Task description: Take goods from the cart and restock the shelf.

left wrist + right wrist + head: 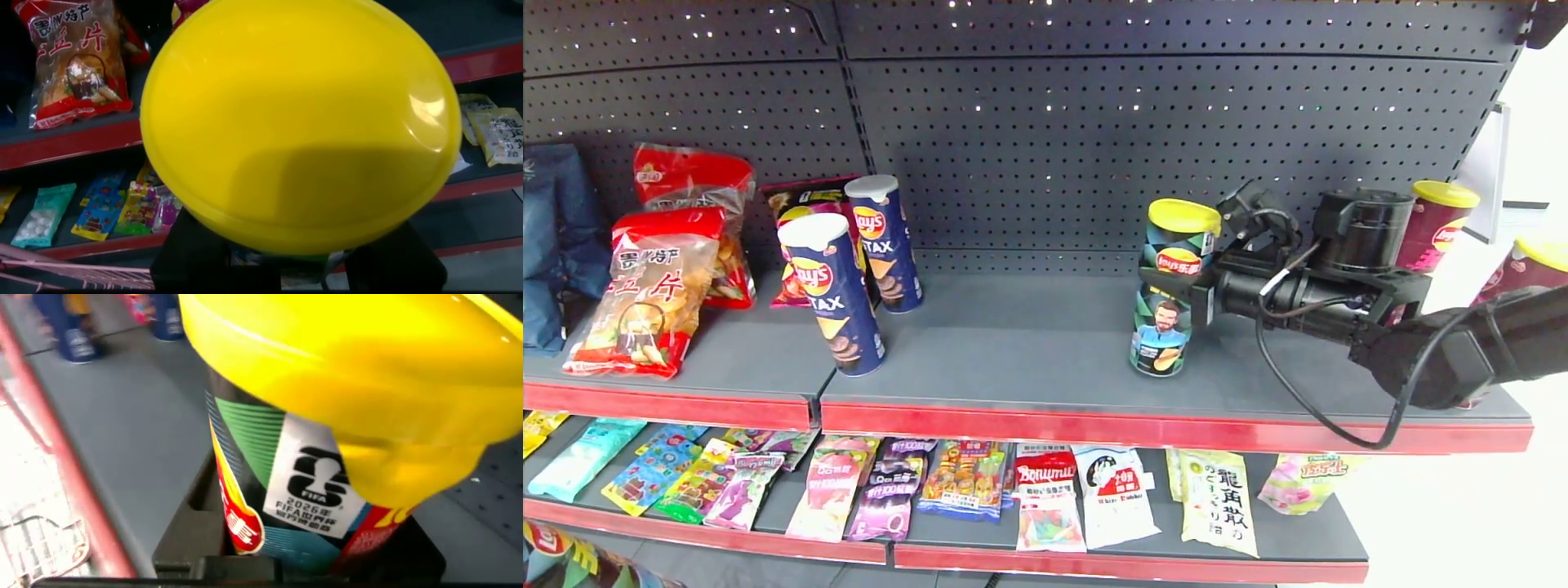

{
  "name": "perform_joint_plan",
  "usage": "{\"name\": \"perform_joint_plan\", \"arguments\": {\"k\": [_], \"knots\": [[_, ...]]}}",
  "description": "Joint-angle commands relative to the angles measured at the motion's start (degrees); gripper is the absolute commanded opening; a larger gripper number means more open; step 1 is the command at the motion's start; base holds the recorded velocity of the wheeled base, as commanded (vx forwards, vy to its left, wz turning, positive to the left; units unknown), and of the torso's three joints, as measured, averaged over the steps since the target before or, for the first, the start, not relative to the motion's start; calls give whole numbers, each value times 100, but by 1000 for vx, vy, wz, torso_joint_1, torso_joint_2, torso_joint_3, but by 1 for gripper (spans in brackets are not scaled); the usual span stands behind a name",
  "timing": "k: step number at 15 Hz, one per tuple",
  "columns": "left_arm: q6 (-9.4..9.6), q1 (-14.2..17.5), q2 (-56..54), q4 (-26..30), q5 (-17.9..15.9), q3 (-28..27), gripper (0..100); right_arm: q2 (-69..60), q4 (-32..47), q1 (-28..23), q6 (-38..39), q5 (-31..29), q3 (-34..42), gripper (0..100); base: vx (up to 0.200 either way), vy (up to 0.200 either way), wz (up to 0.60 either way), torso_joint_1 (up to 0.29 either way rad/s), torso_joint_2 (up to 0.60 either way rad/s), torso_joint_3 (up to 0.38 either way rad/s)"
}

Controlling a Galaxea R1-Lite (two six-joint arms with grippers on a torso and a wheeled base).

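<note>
Dark grey perforated metal back panel [1094, 122], pinpoints of light showing through its holes. Bright white glare [1543, 122] at the right.

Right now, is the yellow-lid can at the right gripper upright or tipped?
Upright. The can stands lid up, its base on or just above the top shelf, with the right gripper clamped around its middle.

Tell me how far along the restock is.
Done: two blue cans and two red cans already stand on the upper shelf. In hand: the right gripper holds a yellow-lidded can upright, on or just above the shelf surface, not yet released. The left gripper holds a second can in front of the shelves. Left: release the first, then shelve the second.
</note>
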Motion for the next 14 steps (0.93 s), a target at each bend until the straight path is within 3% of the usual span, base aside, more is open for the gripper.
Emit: {"name": "perform_joint_plan", "arguments": {"k": [1,14], "knots": [[-1,3,21,-6,-2,-16,0,-165,-242,112,-2,59,324,0,0,0,0,0,0,0],[96,3,4,3,-11,28,0,-16,-435,314,-424,234,676,0,0,0,0,0,0,0]]}}
